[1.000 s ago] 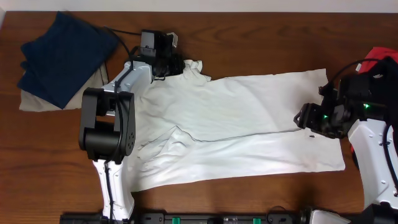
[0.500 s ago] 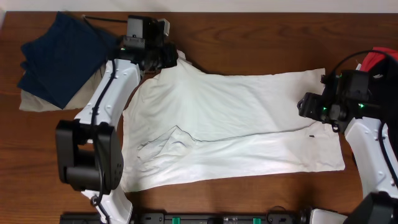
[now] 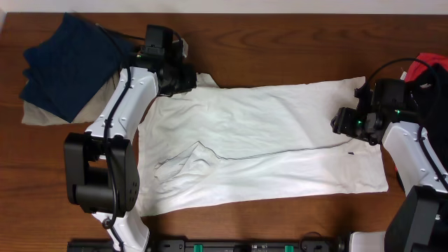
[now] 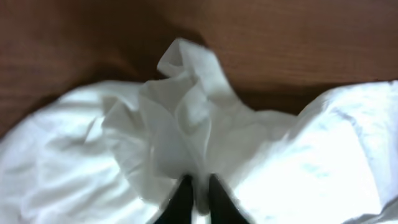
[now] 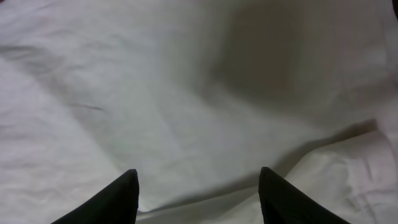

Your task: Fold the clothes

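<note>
A white shirt (image 3: 280, 140) lies spread across the middle of a dark wooden table (image 3: 280, 42), long side running left to right, plain side up. No lettering shows. A long crease or layer edge runs across its middle; which it is cannot be told.

At the far corner on the robot's left, the left gripper (image 3: 183, 77) is clamped on a bunched bit of the shirt. The left wrist view shows the dark fingers (image 4: 183, 199) pinched together, with a crumpled tuft of cloth (image 4: 186, 93) standing up between them. The hold appears meant to lift or drag that corner so the cloth can be straightened or turned over.

At the opposite end, the right gripper (image 3: 341, 126) sits over the shirt's edge near the crease. In the right wrist view its two fingertips (image 5: 127, 193) stand wide apart above smooth cloth (image 5: 155, 93), gripping nothing. It seems poised to take hold or to pin that end.

A navy garment (image 3: 66, 63) lies folded on a beige garment (image 3: 35, 112) at the far left corner, well apart from the shirt. A red object (image 3: 430, 61) sits at the right edge.

The folding looks barely started.
</note>
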You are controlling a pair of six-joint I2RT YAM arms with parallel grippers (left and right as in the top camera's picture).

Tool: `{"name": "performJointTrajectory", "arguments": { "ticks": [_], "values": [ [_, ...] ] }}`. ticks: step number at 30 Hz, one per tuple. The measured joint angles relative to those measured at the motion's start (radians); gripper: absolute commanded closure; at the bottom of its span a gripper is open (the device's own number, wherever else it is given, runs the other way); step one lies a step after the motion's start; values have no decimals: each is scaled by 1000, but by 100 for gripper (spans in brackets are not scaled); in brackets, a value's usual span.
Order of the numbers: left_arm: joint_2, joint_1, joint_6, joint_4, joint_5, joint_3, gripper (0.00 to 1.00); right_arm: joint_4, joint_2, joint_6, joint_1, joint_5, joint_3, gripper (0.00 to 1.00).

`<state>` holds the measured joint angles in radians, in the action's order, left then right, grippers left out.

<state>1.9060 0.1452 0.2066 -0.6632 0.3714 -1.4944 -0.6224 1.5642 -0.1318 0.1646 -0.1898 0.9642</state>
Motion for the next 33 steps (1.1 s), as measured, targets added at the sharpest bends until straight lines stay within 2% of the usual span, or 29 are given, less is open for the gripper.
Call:
{"name": "performJointTrajectory", "arguments": {
  "ticks": [2,8,17,24,25,29,30,33],
  "values": [
    [0,0,11,-42,-4,0,58,-8,0,0,0,0,0,41],
    [0,0,10,-67,-48,1,50,-18,0,3,0,0,0,41],
    [14,0,30,-74,-151,1,47,-43,0,4,0,1,0,41],
    [122,0,71,-47,-162,1,46,-58,0,4,0,3,0,41],
    [142,0,78,-35,-158,1,48,-60,0,4,0,3,0,41],
    [183,0,93,26,-119,4,90,-69,0,5,0,6,0,41],
    [183,0,95,37,-111,5,94,-71,0,6,0,8,0,41],
    [180,0,93,61,-90,5,94,-74,0,7,0,16,0,40]
  ]
}}
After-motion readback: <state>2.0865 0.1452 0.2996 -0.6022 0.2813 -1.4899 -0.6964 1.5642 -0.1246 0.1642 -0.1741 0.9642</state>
